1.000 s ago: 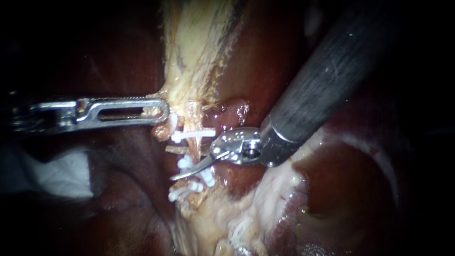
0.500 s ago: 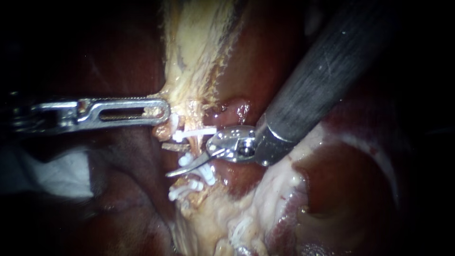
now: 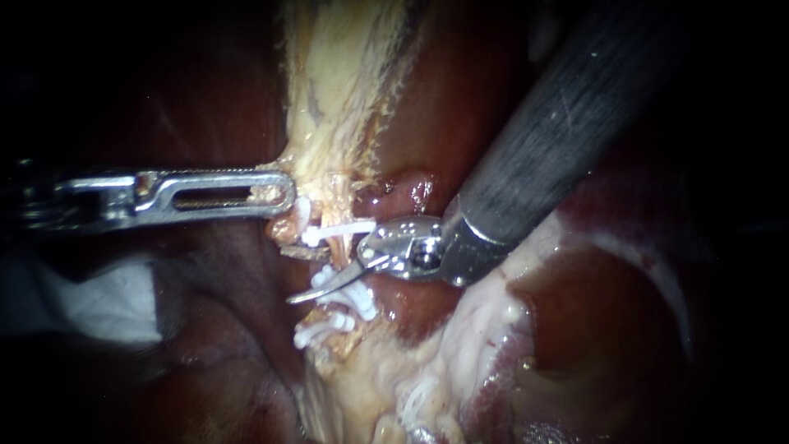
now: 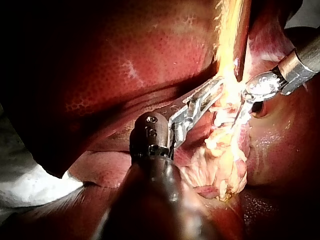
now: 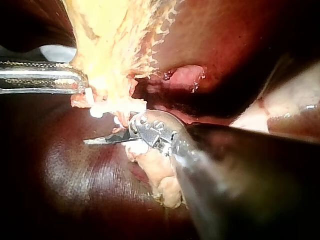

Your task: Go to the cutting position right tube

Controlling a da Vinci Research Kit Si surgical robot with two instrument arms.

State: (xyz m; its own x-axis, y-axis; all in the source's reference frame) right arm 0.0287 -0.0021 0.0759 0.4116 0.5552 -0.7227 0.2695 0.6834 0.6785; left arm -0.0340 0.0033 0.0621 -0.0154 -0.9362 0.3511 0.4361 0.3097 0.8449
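Right instrument's [image 3: 304, 296] thin curved blades stood apart, one in front of the clipped tube [image 3: 333, 210] and one behind it, just below the uppermost white clip [image 3: 339, 232]. More clips [image 3: 355, 306] sat farther below that clip, past the blades. Left instrument's [image 3: 283, 193] slotted jaws were closed on pale yellow tissue [image 3: 329, 99] just left of the same clip. Whether this was the right tube could not be told. Dark liver [image 3: 460, 107] lay right of that clip.

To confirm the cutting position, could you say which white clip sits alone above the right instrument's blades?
The long uppermost clip, standing apart from the rest; the other clips bunch together beneath the right instrument's blades.
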